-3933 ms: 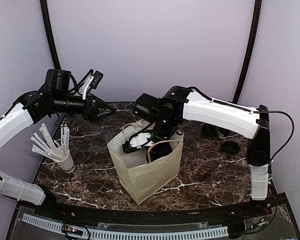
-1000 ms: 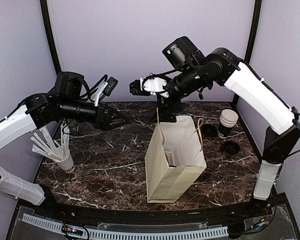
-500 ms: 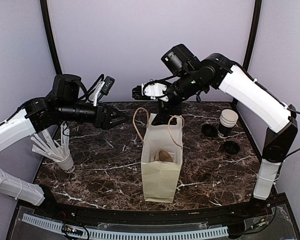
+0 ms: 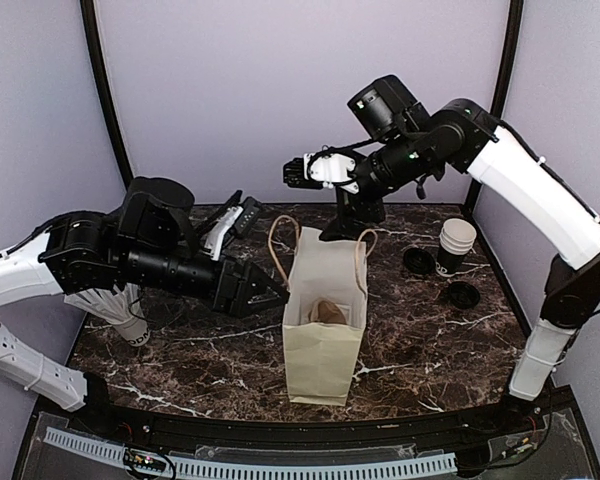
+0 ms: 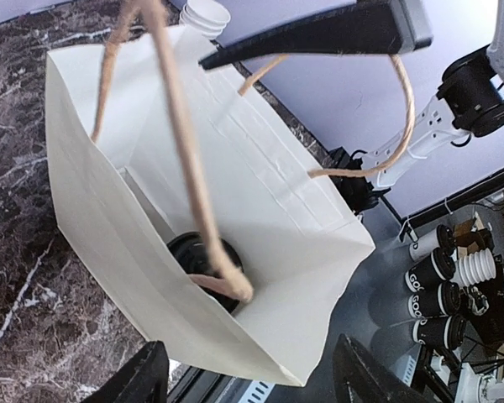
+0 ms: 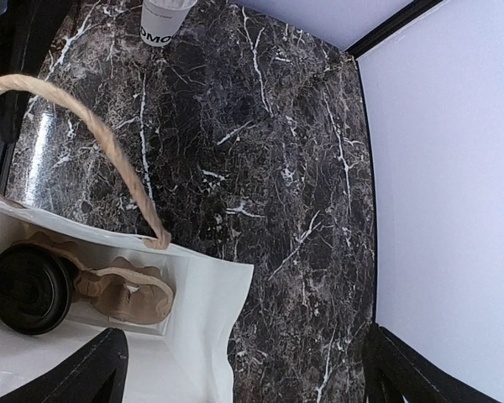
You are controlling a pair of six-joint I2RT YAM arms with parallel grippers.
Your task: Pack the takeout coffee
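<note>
From the top camera, you see the cream handled paper bag (image 4: 323,335) standing upright in the middle of the dark marble bench (image 4: 200,350). The left gripper (image 4: 274,296) is just beside the bag's left rim, its fingers apart and holding nothing. The right gripper (image 4: 295,172) hangs above the bag, its fingers wide apart and empty. At the right stand stacked small white paper cups (image 4: 456,240) and two loose round black plastic lids (image 4: 418,261).

In the left wrist view, a lidded cup (image 5: 191,253) sits at the bottom of the bag.

In the right wrist view, this cup is beside the tan moulded-pulp tray (image 6: 126,294), both inside the bag.
</note>
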